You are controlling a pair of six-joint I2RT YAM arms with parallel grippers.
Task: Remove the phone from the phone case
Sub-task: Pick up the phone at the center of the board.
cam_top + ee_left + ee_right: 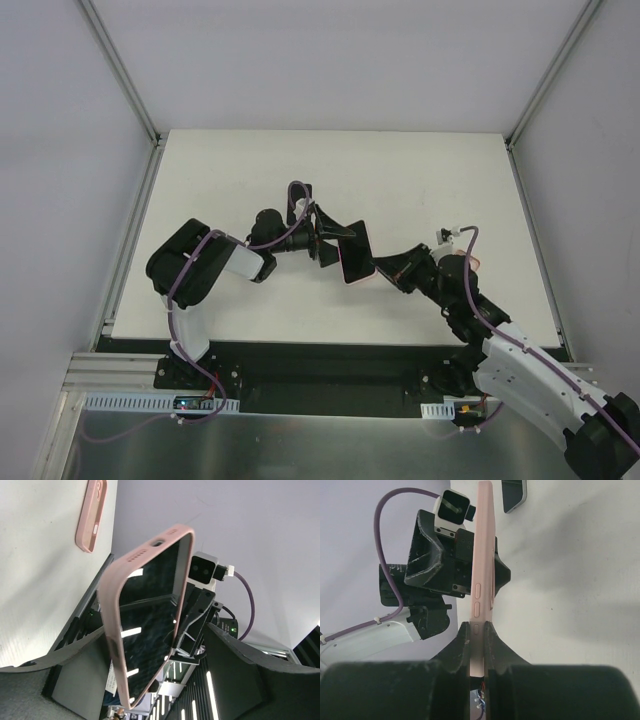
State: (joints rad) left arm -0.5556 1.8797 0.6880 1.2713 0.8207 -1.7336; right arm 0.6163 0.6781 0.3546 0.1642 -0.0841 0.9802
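Both pincers were at the phone case (482, 555), held above the table (250, 170). My right pincer (477, 630) was pinched narrow on the case, which stood edge-on straight ahead between its fingertips. My left pincer (328, 240) stood wide, one finger on either side of the case. The phone (150, 620) sat inside it, its screen between those fingers.

- The phone case (107, 630) is coloured plain pale pink.
- The screen of the phone (150, 615) is seen glossy black, streaked with white reflections.
- The table (250, 170) is finished plain white.
- At eleven o'clock in the left wrist view, a second item (91, 510), possibly another case, is coloured the same pink.
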